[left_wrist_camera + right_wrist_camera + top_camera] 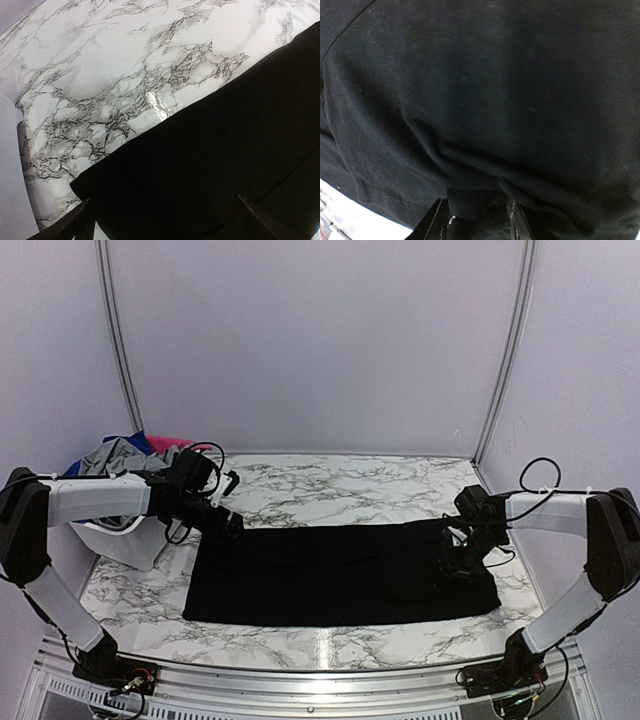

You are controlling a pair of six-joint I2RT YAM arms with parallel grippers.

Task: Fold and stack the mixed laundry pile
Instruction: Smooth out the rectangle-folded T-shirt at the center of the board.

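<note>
marble table (330,480), black garment (340,575) spread flat

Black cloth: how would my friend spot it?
Look at the white marble table first. The black cloth lies spread flat across its near half. It is the only laundry laid out; the grey, blue and pink pieces sit heaped in a white basket at the left edge.
</note>
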